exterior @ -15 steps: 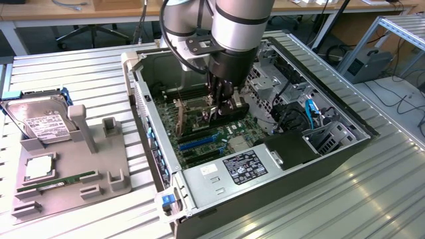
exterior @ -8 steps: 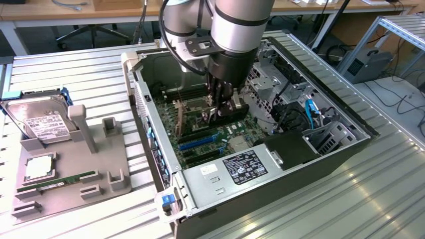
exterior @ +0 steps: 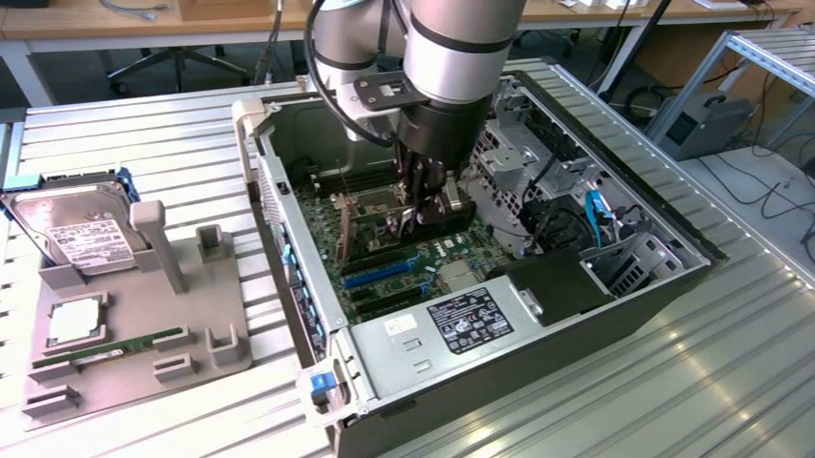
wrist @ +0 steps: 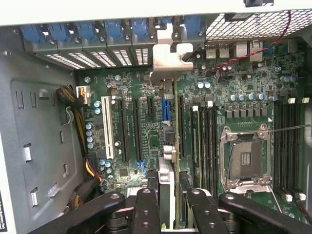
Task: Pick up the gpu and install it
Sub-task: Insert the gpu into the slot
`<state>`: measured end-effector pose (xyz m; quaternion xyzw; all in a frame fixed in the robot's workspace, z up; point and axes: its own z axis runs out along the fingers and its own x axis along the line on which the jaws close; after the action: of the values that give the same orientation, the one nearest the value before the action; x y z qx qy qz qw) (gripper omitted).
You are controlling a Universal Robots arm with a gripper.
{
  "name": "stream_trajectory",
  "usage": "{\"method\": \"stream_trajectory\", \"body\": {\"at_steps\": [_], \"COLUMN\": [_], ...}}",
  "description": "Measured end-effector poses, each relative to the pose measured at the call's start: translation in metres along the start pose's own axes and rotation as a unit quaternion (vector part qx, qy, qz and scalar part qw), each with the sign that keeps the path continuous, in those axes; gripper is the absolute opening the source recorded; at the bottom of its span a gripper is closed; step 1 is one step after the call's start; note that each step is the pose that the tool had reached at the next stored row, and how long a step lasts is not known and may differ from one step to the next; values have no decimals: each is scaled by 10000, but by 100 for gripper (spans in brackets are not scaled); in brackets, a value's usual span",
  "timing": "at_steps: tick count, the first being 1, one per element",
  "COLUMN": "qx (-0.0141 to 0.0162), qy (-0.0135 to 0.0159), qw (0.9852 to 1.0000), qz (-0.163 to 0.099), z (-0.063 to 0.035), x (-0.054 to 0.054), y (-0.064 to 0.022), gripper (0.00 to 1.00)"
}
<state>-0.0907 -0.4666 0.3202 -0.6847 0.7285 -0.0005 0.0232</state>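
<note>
Dark-edged gpu (wrist: 168, 161) sits clamped in the pincer (wrist: 168, 204) over the motherboard (wrist: 141, 126) slots; tilt or misalignment could jam it against the connector.

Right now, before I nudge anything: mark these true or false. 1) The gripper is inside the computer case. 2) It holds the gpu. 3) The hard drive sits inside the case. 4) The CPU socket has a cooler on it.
1) True: the gripper hangs over the motherboard inside the open computer case.
2) True: the fingers clamp the gpu edge-on, bracket toward the rear slot covers.
3) False: the hard drive stands in the grey holder outside the case, on the exterior view's left.
4) False: the CPU socket is bare.
</note>
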Motion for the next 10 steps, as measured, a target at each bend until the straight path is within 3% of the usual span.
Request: {"method": "stream_trajectory", "body": {"at_steps": [10], "qx": [0], "qy": [-1], "qw": [10000], "qz": [0], "z": [20], "x": [3], "y": [5], "gripper": [27]}}
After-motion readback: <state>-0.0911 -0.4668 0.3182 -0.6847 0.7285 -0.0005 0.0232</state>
